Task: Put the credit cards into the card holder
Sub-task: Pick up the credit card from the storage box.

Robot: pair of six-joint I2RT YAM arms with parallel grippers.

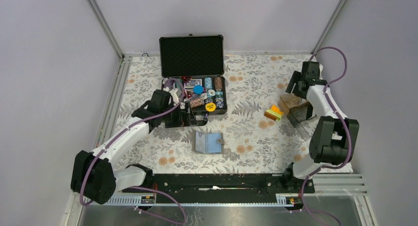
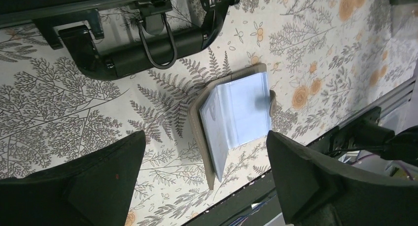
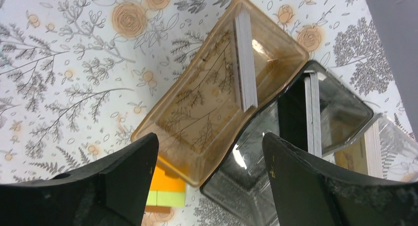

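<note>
One card holder, open flat on the counter at mid-front, bluish sleeves facing up. Credit cards: one small stack showing orange, yellow and green layers, exact count unclear. It sits on the counter well right of the holder, just beside a brownish acrylic box. Two more clear boxes sit next to that one, and all three hold cards on edge. One black chip case, lid up, at the back. Left claw: spread wide, empty, hovering behind and left of the holder near the case handle. Right claw: spread wide, gripping nothing, above the brownish box.
</note>
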